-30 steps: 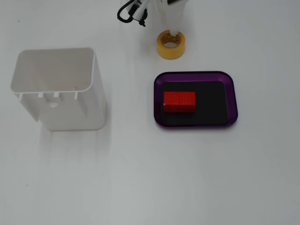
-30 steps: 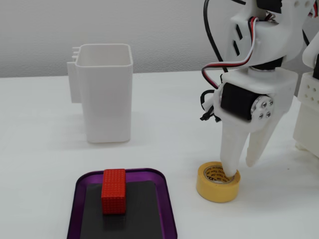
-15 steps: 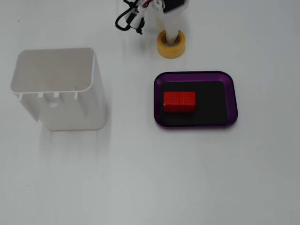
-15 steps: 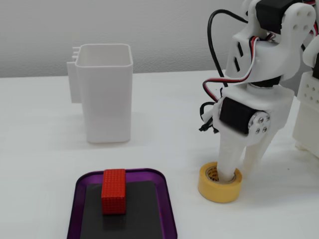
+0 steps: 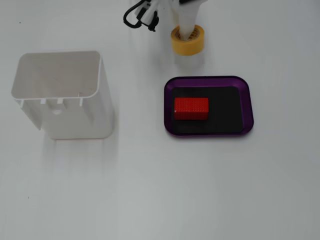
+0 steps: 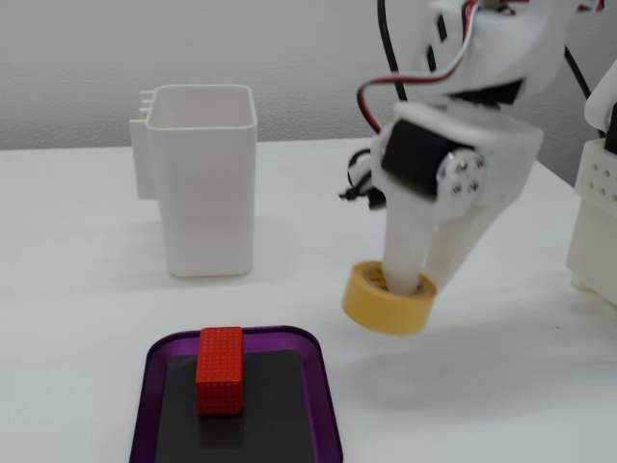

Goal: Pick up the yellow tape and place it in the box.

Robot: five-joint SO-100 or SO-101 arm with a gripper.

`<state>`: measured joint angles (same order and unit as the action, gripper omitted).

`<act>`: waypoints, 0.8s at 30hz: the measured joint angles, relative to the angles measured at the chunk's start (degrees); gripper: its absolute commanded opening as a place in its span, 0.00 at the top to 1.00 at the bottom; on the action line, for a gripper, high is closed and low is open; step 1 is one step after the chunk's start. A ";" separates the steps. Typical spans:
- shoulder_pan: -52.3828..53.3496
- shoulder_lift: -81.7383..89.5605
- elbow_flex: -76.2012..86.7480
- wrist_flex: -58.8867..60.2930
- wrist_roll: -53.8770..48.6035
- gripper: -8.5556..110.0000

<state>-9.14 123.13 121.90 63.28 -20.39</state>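
The yellow tape (image 5: 188, 44) is a yellow-orange ring held in my gripper (image 5: 190, 31). One white finger reaches down into its hole and the other presses on the outside of the ring. In a fixed view the tape (image 6: 384, 305) hangs tilted, a little above the white table, with its shadow below it, and my gripper (image 6: 421, 284) is shut on its wall. The box (image 5: 210, 79) is a shallow purple tray with a black floor, and it stands apart from the tape. In a fixed view the box (image 6: 328, 388) is at the front, left of the tape.
A red block (image 5: 191, 108) lies in the left part of the tray (image 6: 220, 369). A tall white plastic container (image 5: 60, 95) stands on the table, away from the tray (image 6: 204, 183). A white structure (image 6: 598, 222) stands at the right edge. Black cables (image 5: 140, 17) hang by the arm.
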 measured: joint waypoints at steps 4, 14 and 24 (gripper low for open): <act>-5.54 -4.31 -12.74 2.64 0.44 0.93; -9.23 -28.83 -24.43 2.99 4.13 0.93; -9.14 -40.78 -34.19 2.90 6.33 0.93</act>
<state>-18.28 82.35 87.71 66.18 -14.06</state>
